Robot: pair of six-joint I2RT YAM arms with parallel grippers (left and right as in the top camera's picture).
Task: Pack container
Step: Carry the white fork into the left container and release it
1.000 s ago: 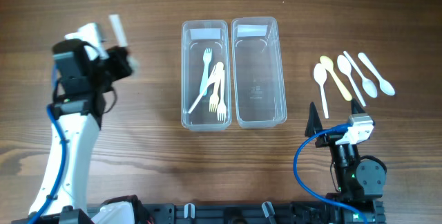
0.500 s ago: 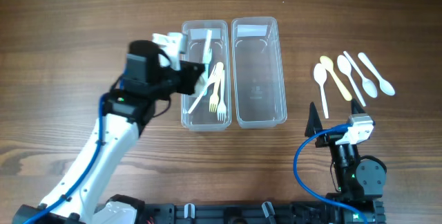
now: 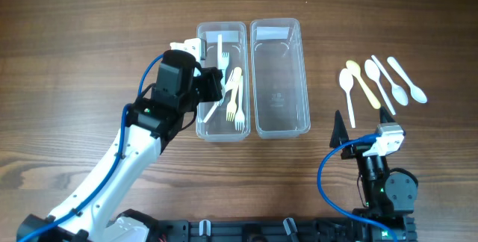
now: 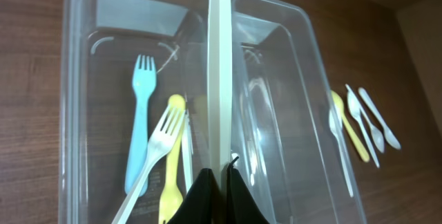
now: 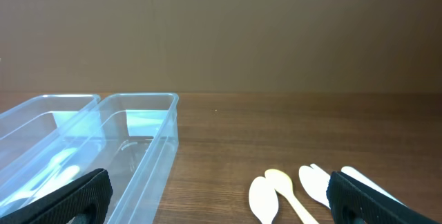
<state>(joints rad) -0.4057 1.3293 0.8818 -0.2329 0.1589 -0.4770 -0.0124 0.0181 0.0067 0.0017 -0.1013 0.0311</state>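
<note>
My left gripper (image 3: 212,84) is shut on a white plastic utensil (image 3: 221,48) and holds it over the left clear container (image 3: 221,26). In the left wrist view the utensil (image 4: 219,72) shows edge-on, running up from the shut fingers (image 4: 220,182). Below it in the container lie a blue fork (image 4: 138,134), a white fork (image 4: 162,137) and a yellow fork (image 4: 173,182). The right clear container (image 3: 280,85) holds nothing. Several white and yellow spoons (image 3: 381,81) lie on the table at the right. My right gripper (image 3: 364,125) is open and empty, just in front of the spoons.
The two containers stand side by side, touching, at the table's middle back. In the right wrist view the containers (image 5: 148,134) are at the left and the spoons (image 5: 276,189) at the lower right, between the open fingers (image 5: 221,196).
My left arm has swung from the table's far left to over the left container, carrying the white utensil. The right arm has not moved.
</note>
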